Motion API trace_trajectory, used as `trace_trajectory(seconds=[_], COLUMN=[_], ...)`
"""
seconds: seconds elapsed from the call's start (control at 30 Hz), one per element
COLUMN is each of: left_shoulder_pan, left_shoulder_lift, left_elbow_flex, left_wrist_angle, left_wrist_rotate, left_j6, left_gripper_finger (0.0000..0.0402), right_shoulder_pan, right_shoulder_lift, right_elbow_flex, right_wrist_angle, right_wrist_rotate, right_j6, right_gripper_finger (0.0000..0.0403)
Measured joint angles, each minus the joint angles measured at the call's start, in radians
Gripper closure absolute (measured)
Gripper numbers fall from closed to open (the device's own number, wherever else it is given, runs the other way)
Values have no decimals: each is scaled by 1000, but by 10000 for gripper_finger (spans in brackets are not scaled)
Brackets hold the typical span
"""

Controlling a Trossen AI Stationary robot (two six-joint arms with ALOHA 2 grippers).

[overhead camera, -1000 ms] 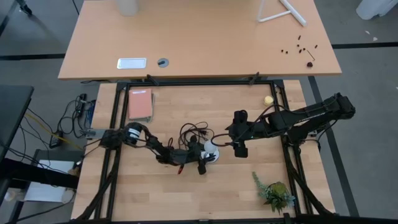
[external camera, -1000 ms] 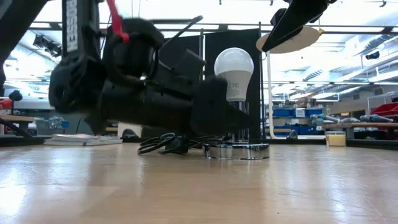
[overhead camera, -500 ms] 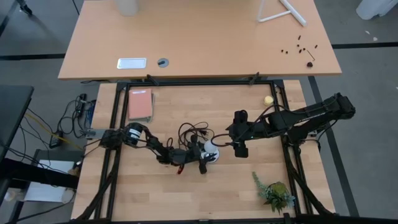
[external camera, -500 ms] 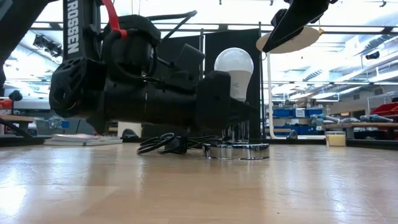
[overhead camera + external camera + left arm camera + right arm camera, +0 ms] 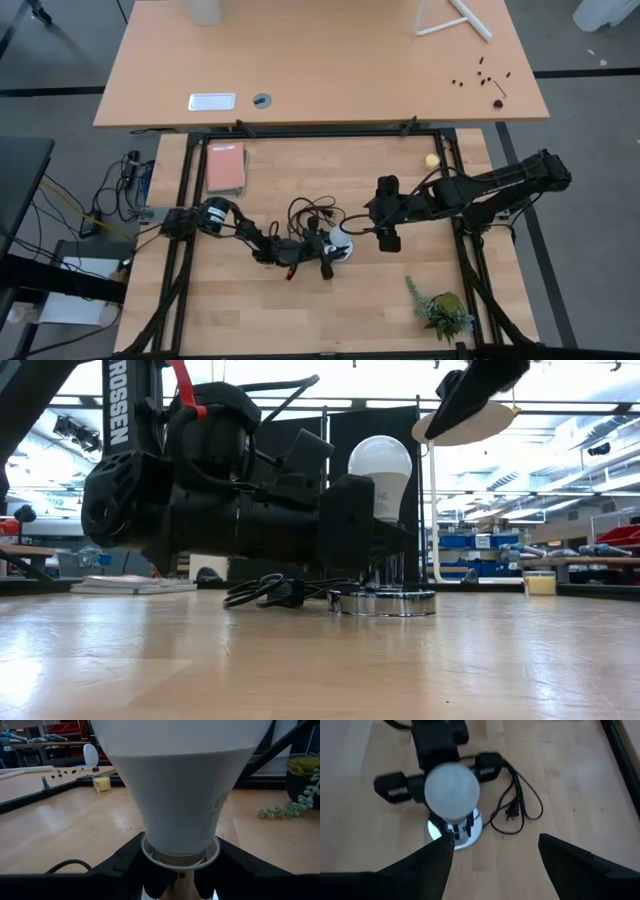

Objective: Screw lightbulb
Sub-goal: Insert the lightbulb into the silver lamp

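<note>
A: Lightbulb (image 5: pixel 379 472), white, pear-shaped with a grey screw end, stands upright in the round silver-white socket base (image 5: pixel 383 601) near the middle of the wooden work table (image 5: pixel 220 310).

B: And the left gripper (image 5: pixel 334 252) is right on it, low at the neck. Through the left wrist camera the bulb fills the view, and the dark fingers (image 5: pixel 125 861) sit on either side of the narrow collar just above the socket.

A: Are they clamped on it?

B: Close in, part-open, one each side of the neck. Whether the pads actually press the bulb I cannot tell; the contact is hidden under the collar.

A: From table height the left arm's black body lies level across the view, its tip in front of the lower part of the bulb.

B: The right gripper (image 5: pixel 384 228) hangs above, just off to the right side of the bulb. Its own camera looks down on the round white dome, with both dark fingers (image 5: pixel 427 865) spread wide and nothing between them.

A: The socket's black cord (image 5: pixel 516 800) loops loosely on the wood beside the base, plug end lying free.

B: Elsewhere: a pinkish-red flat book (image 5: pixel 226 167) at the far left corner, a small yellow candle (image 5: pixel 431 160) by the far right rail, a green leafy sprig (image 5: pixel 440 308) at the near right.
</note>
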Motion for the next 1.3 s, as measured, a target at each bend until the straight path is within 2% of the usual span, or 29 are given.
trace_trajectory(seconds=[0.17, 0.4, 0.6, 0.93, 1.03, 1.3], left_shoulder_pan=[11, 60, 100, 149, 153, 153], left_shoulder_lift=[0, 8, 11, 11, 11, 11], left_elbow_flex=[12, 130, 186, 224, 230, 232], left_wrist_angle=[-17, -179, -235, -281, -280, -290], left_wrist_rotate=[28, 144, 212, 271, 278, 283], left_j6=[-2, -5, 21, 22, 27, 26], left_gripper_finger=[220, 221, 222, 222, 222, 222], right_shoulder_pan=[5, 19, 22, 26, 24, -11], right_shoulder_lift=[4, 79, 124, 240, 290, 375], right_elbow_flex=[49, 126, 211, 278, 309, 379], right_wrist_angle=[-22, -155, -265, -320, -339, -388], right_wrist_rotate=[-26, -43, -110, -107, -81, -90], right_j6=[-52, -125, -166, -201, -218, -282], right_gripper_finger=[104, 102, 77, 16, 10, 12])
